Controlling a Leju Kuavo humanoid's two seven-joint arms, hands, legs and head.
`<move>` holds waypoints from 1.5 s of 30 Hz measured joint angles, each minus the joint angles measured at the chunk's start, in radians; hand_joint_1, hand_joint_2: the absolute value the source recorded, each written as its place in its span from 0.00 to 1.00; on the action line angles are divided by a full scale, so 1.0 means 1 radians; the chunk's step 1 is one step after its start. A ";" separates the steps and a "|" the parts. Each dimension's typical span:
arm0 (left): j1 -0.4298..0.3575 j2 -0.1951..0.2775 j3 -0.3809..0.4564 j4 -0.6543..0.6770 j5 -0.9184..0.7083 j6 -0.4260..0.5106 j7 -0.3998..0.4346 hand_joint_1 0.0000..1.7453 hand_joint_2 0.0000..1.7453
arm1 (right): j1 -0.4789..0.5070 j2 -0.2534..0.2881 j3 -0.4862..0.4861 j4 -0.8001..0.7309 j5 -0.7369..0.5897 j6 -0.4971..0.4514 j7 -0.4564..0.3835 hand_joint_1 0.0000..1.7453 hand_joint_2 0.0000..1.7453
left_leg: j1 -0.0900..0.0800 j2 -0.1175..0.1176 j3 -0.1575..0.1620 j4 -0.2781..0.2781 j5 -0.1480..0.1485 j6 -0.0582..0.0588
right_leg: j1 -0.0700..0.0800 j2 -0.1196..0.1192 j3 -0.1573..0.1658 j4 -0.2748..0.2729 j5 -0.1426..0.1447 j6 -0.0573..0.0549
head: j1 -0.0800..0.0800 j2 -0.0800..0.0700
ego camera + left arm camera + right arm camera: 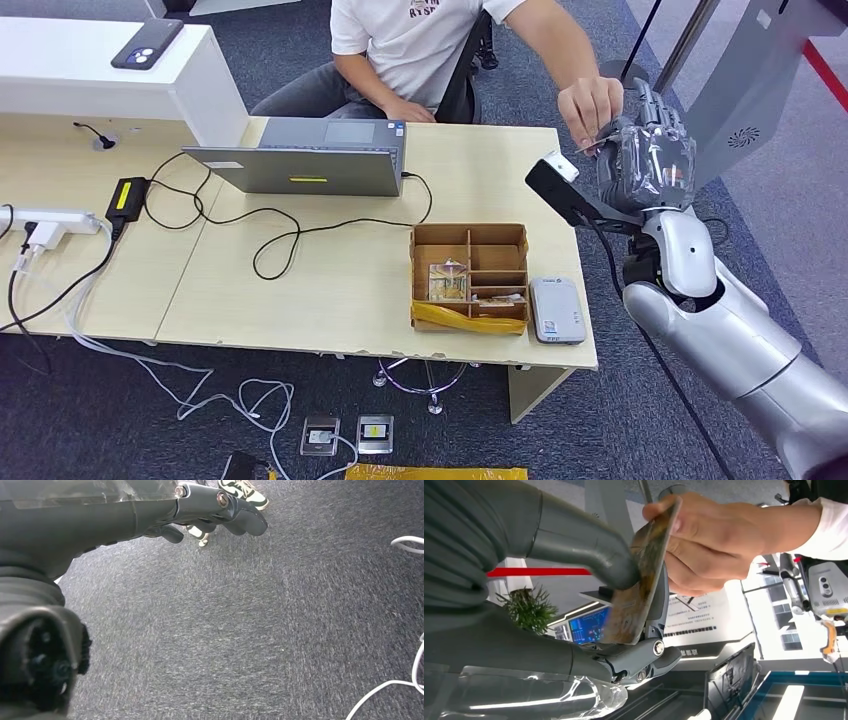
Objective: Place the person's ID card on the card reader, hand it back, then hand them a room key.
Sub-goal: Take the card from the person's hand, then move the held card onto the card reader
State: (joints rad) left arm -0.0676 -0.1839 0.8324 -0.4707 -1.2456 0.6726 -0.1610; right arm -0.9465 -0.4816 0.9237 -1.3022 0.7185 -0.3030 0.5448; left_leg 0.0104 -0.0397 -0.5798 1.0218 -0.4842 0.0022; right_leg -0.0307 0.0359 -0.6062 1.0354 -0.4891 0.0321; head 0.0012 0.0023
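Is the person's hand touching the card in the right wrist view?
Yes: the person's hand pinches the card at one end while the right hand's thumb presses its face.

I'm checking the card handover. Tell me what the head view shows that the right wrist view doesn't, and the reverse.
Head view alone: the table, laptop, divided cardboard box and grey card reader beside it.

Right wrist view alone: the card clearly, pinched between the thumb and fingers, background screens behind.

Both: the right hand raised, meeting the person's hand at the card.
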 joint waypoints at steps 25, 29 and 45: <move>0.006 0.003 0.002 0.001 0.018 0.000 -0.013 0.00 0.00 | 0.030 0.021 0.028 0.039 -0.092 -0.038 -0.015 1.00 1.00 | 0.000 0.000 0.000 0.000 0.000 0.000 | 0.000 0.000 0.000 0.000 0.000 0.000 | 0.000 0.000; 0.013 0.003 0.005 0.003 0.028 0.000 -0.027 0.00 0.00 | 0.102 0.020 0.026 0.057 -0.137 -0.086 -0.029 1.00 1.00 | 0.000 0.000 0.000 0.000 0.000 0.000 | 0.000 0.000 0.000 0.000 0.000 0.000 | 0.000 0.000; 0.016 0.003 0.030 0.004 0.013 0.000 -0.029 0.00 0.00 | 0.247 0.001 0.017 0.101 -0.173 -0.122 -0.029 1.00 1.00 | 0.001 0.002 0.001 0.000 -0.001 -0.001 | 0.001 0.001 -0.001 -0.001 0.000 0.000 | 0.000 0.000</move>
State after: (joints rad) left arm -0.0512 -0.1813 0.8621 -0.4667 -1.2327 0.6725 -0.1896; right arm -0.6998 -0.4804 0.9411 -1.2016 0.5457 -0.4245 0.5161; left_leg 0.0111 -0.0380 -0.5791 1.0218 -0.4850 0.0012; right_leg -0.0297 0.0368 -0.6068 1.0347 -0.4894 0.0317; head 0.0013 0.0021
